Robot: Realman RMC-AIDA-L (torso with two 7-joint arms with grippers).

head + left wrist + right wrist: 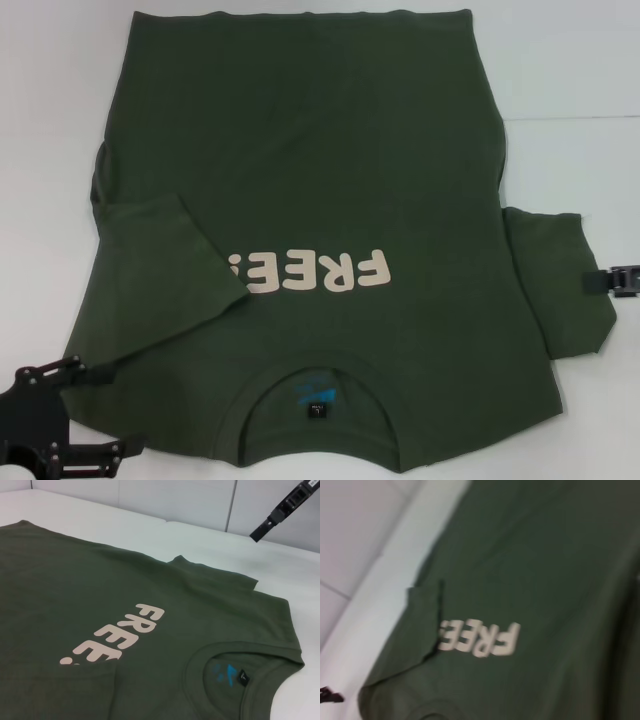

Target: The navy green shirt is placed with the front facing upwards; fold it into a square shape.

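Note:
The navy green shirt (320, 200) lies flat, front up, on the white table (50, 90), its collar (318, 372) with the blue neck label nearest me. The cream "FREE!" lettering (320, 272) reads upside down. The sleeve on my left (165, 270) is folded inward over the chest and covers part of the "!". The sleeve on my right (560, 285) lies spread out. My left gripper (112, 410) is open and empty at the near left shoulder corner. My right gripper (612, 280) is at the outer edge of the right sleeve. The shirt also shows in the left wrist view (100, 580) and the right wrist view (545, 580).
Bare white table surface surrounds the shirt on the left, the far side and the right (570, 80). The shirt's hem reaches close to the far table edge. In the left wrist view the right arm's gripper (280, 512) hangs above the table beyond the shirt.

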